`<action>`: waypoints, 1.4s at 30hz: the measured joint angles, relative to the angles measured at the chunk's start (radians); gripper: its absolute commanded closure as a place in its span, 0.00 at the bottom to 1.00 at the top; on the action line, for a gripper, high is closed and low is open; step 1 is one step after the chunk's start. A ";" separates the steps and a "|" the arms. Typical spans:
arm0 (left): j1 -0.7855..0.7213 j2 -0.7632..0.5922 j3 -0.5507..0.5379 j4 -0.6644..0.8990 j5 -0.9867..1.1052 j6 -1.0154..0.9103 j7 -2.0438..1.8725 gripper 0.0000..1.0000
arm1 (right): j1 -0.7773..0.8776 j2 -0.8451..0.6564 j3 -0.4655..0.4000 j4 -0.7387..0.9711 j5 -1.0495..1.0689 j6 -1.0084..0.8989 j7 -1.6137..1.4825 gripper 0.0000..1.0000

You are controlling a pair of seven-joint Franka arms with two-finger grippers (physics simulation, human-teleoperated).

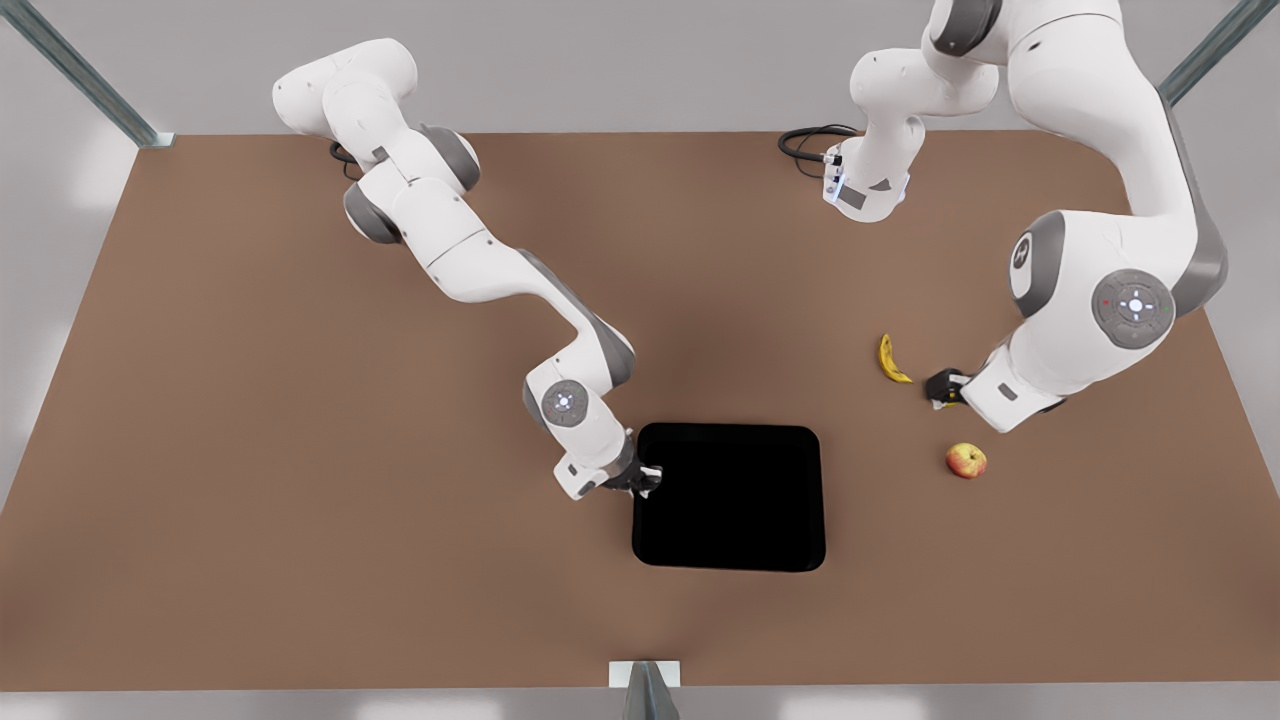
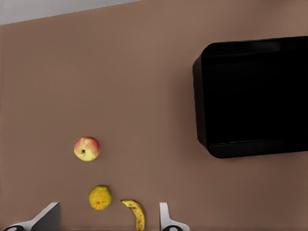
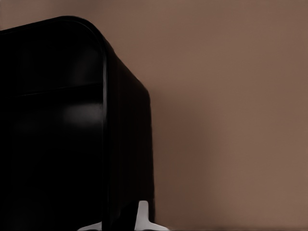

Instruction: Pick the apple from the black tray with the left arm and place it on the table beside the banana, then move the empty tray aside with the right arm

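The apple lies on the brown table, toward the front view's right, a little nearer the front edge than the banana. My left gripper hovers open just right of the banana, with nothing held. The black tray sits empty near the table's front middle. At the tray's rim on the front view's left, my right gripper is shut on the rim, one finger inside the wall and one outside.
A round yellow-orange fruit rests on the table between the apple and the banana, right under my left gripper. A metal post stands at the table's front edge. Bare tabletop stretches across the front view's left.
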 measured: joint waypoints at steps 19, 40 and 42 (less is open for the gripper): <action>0.012 0.000 0.003 -0.007 -0.006 -0.030 -0.047 0.00 | -0.111 -0.448 -0.273 0.000 0.008 -0.776 -0.274 0.89; 0.009 0.003 0.003 -0.002 -0.010 -0.029 -0.065 0.00 | -0.437 -0.331 -0.422 -0.016 0.023 -0.959 -0.977 0.80; -0.003 0.006 0.002 -0.009 -0.011 -0.030 -0.067 0.00 | -0.439 -0.301 -0.424 -0.017 0.021 -0.936 -1.015 0.64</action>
